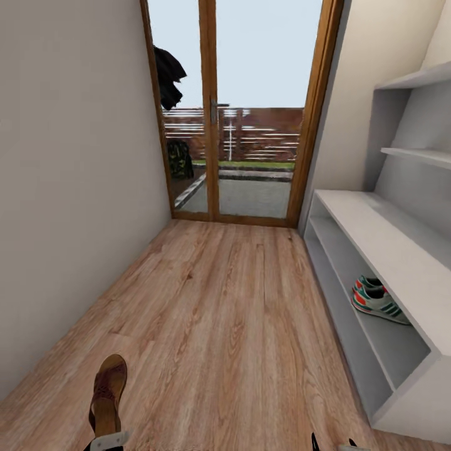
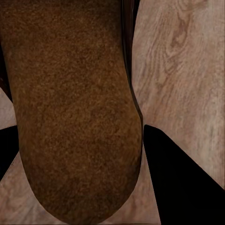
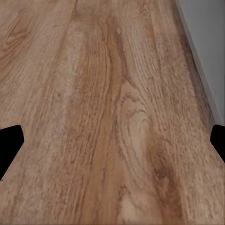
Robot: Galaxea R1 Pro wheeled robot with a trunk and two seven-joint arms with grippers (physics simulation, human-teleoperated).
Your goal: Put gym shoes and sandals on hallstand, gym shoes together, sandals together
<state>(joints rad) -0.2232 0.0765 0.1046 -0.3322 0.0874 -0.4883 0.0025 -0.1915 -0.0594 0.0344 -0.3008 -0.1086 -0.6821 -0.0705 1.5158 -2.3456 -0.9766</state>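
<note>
Narrow corridor floor (image 1: 232,326), hallstand (image 1: 376,238) alongside, gym shoes (image 1: 376,300) already sitting paired on its shelf. Left gripper (image 2: 79,154) is clamping one sandal (image 1: 108,391) for carrying; right gripper (image 3: 112,140) is hanging spread, empty.

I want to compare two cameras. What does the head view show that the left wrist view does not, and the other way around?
Head view alone: the gym shoes side by side on a shelf of the rack, the glass door, the side walls, and the right gripper tips at the lower edge.
Left wrist view alone: a close look at the sandal's rough brown sole, with the dark fingers of the left gripper on both sides of it.
Both: the sandal and the wood floor.
</note>
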